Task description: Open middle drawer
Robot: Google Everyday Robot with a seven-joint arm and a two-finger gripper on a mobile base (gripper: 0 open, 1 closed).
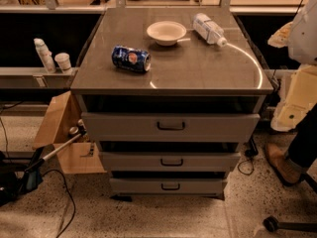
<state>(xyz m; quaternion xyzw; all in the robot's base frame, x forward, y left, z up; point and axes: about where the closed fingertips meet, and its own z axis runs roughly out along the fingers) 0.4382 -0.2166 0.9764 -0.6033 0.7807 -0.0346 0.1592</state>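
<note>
The grey cabinet (pixel 173 78) has three flat-fronted drawers, one above the other. The middle drawer (pixel 208 161) has a small dark bar handle (pixel 171 162) at its centre. It sits between the wide top drawer (pixel 218 127) and the narrow bottom drawer (pixel 203 186), with a dark gap above its front. My white arm comes in at the right edge. Its lower end, the gripper (pixel 287 114), hangs right of the cabinet a little above the height of the cabinet top. It is well apart from the middle drawer's handle and touches nothing.
On the cabinet top lie a blue can (pixel 131 58) on its side, a white bowl (pixel 166 32) and a tipped water bottle (pixel 209 29). An open cardboard box (pixel 59 133) and a long-handled tool (pixel 54 151) stand at the left. A person's leg and brown shoe (pixel 280 163) are at the right.
</note>
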